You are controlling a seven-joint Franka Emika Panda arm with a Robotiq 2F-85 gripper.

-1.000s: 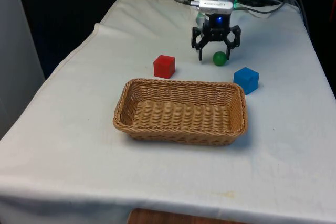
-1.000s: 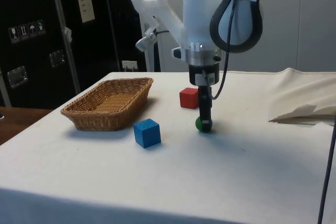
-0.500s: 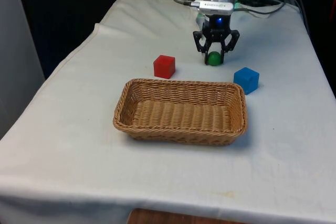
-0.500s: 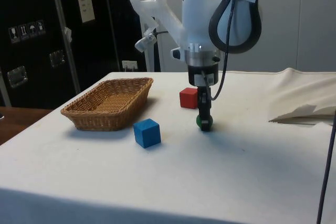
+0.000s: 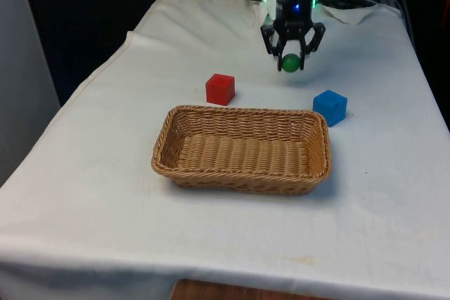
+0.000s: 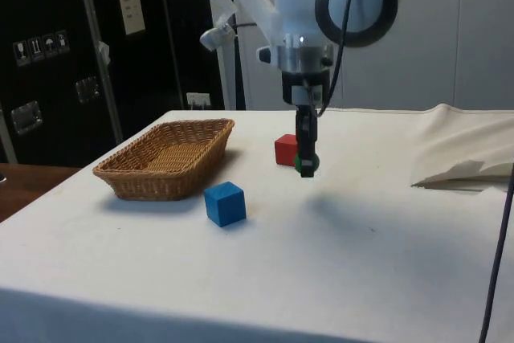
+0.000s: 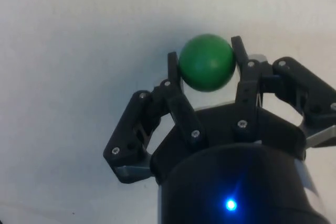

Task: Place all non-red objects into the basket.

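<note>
My gripper [image 5: 291, 62] [image 6: 306, 164] [image 7: 207, 62] is shut on a small green ball [image 5: 291, 62] [image 6: 304, 165] [image 7: 206, 62] and holds it in the air above the cloth, beyond the basket's far right corner. The wicker basket [image 5: 242, 174] [image 6: 128, 182] lies empty in the middle of the table. A blue cube [image 5: 330, 107] [image 6: 224, 203] rests on the cloth just off the basket's far right corner, below and near the gripper. A red cube [image 5: 220, 88] [image 6: 286, 150] sits behind the basket, towards the front view's left of the gripper.
A rumpled fold of white cloth [image 6: 462, 146] lies at the table's end in the side view. Cables [image 5: 351, 1] run across the far end near the arm's base. Dark cabinets [image 6: 56, 62] stand behind the basket.
The fingers closed on the green ball as it lay on the cloth, and the gripper has since risen with it, lifting it off the table.
</note>
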